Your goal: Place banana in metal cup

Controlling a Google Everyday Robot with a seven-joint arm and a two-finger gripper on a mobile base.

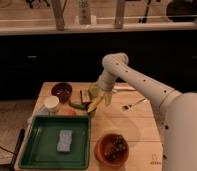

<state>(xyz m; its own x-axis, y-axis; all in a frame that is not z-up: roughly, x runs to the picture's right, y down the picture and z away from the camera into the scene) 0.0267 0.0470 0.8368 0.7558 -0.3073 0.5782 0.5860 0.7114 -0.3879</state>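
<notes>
The white arm reached in from the right of the frame, bent at its elbow and dropped down, so the gripper (102, 101) hung over the middle of the counter (137, 125). And there it was: the banana (95, 105), yellow and tilted, its lower tip pointing down-left. It was pinched between the fingers (108, 98), which were drawn in narrow on its upper end.

Just left of it lay a dark green vegetable (76, 104), with an orange piece (67, 112) a little lower. Further left stood a white cup (51, 103), and above that a dark red bowl (61, 91).

In the lower left sat a green tray (39, 150) carrying a grey-blue sponge (65, 141). Beside the tray, lower centre, was an orange bowl (103, 155) with dark contents. Right of the gripper, a utensil (133, 105) lay flat on the wood.
</notes>
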